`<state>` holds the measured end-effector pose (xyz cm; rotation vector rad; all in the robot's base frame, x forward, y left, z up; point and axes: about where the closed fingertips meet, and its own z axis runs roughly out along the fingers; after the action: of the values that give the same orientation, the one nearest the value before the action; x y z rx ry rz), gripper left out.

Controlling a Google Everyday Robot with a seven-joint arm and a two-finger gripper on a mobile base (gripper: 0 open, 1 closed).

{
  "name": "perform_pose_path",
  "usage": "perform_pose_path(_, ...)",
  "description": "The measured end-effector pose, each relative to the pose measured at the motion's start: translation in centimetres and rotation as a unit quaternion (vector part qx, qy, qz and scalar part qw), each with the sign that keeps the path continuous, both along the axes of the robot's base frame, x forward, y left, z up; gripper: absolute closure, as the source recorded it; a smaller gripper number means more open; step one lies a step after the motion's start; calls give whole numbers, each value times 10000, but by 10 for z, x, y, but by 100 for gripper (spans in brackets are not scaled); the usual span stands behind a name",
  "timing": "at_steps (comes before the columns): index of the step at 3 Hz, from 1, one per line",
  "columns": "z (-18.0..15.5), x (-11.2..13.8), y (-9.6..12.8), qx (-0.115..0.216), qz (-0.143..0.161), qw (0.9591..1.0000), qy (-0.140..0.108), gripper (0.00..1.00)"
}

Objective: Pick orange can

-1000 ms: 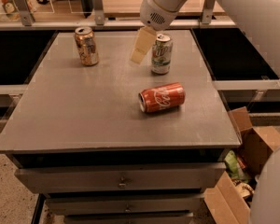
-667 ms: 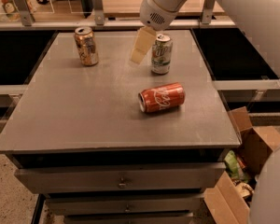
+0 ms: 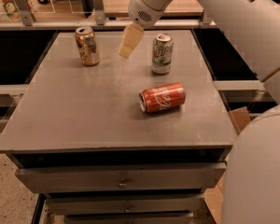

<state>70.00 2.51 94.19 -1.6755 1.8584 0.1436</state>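
Nothing grasped yet: the orange can point(image 3: 87, 45) stands untouched near the tabletop's point(image 3: 84, 111) far-left corner. The pincer point(image 3: 127, 50) hangs over the far side, between that can and the green-marked can point(image 3: 162, 53), apart from both. You can't tell from here whether it's open or closed. Left for you: reach, grip, lift. The can is upright, long axis vertical, silver top up. The red can point(image 3: 162, 97) lies on its side mid-tabletop, likely clear of your path.

Arm point(image 3: 233, 27) extended from right; end effector point(image 3: 130, 41) aloft, tilted downward.
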Motion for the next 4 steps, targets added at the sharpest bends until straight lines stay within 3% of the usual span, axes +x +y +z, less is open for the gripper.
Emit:
perform_pose_path(2, -1, 40, 39, 242, 155, 9993, -235, 0)
perform_pose_path(4, -16, 65, 82, 779, 316, 9960, -311, 0)
